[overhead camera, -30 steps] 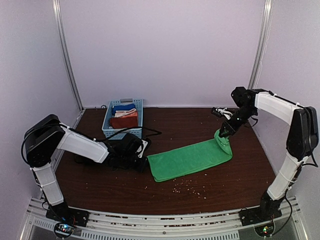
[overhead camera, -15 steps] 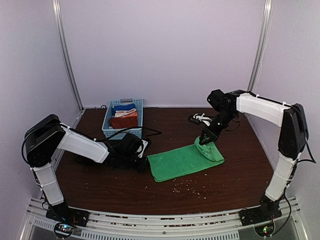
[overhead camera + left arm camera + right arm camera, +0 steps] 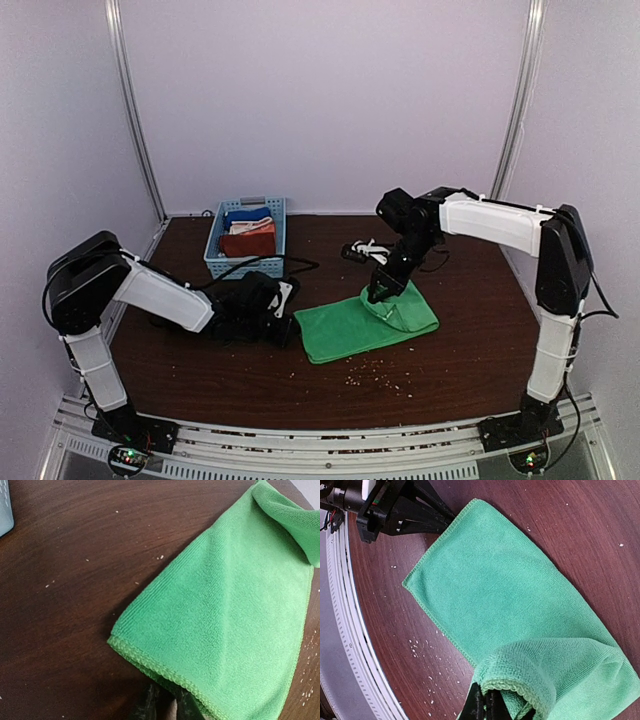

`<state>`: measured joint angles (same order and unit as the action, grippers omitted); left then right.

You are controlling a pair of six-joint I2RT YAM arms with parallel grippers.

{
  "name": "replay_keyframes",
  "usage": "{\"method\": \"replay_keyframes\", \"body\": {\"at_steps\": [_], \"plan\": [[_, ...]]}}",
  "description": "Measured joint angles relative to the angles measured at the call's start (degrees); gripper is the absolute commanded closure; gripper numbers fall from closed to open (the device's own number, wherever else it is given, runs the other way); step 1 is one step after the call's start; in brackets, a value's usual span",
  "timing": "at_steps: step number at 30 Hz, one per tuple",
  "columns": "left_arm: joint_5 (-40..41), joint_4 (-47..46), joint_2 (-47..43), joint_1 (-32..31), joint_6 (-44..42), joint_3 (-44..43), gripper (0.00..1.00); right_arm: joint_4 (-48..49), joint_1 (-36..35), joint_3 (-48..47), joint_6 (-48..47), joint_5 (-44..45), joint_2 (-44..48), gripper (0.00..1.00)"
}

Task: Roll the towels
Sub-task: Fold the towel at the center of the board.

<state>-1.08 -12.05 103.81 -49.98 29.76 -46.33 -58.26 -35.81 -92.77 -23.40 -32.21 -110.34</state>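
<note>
Clamping the curled-over end of the green towel [image 3: 345, 325] on the bench [image 3: 450, 370], the right tool [image 3: 376, 294] faces the left tool [image 3: 292, 322] at the opposite hem, its grip unclear; the rust towel [image 3: 247, 243] lies in the basket [image 3: 212, 255].

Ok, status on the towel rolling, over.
Right hand shut on green towel, end curled over. Left hand at its other edge, grip unclear. Rust towel in basket. Only crumbs nearby.

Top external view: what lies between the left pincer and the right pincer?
Only the green towel, its unrolled part lying flat from the left pincer to the right pincer; the top external view shows it.
</note>
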Motion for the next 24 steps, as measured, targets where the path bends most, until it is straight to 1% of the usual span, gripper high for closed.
{"method": "replay_keyframes", "body": {"at_steps": [14,20,24], "plan": [[-1.6,-4.7,-0.7,0.0,3.1,3.1,0.83,0.7,-4.9,-8.7,2.6,0.0,-7.3,1.0],[-2.2,-8.1,-2.1,0.0,5.8,6.5,0.83,0.9,-6.7,-10.5,3.4,-0.4,-11.2,1.0],[-2.7,-11.3,-2.7,0.0,7.9,8.8,0.82,0.8,-7.4,-10.7,3.8,-0.7,-12.2,1.0]]}}
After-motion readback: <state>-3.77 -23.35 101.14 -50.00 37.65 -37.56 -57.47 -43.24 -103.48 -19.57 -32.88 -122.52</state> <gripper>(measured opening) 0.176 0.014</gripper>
